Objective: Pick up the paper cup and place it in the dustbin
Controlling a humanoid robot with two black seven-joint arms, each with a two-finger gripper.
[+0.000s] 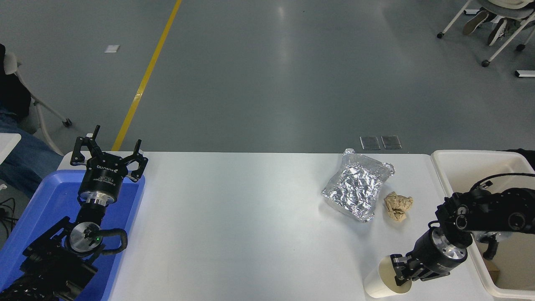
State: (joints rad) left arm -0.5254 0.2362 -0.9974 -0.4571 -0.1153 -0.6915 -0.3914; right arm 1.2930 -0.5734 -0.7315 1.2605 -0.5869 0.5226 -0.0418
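Right black gripper (402, 271) at rim of small white paper cup (378, 284), closure unclear. Not lifted; transfer to large cream plastic dustbin (443, 167) pending.

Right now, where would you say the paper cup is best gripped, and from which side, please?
By its rim and upper wall, from the right. The paper cup stands upright, mouth open, at the table's near edge, and the right gripper is already at its rim. The dustbin is on that side.
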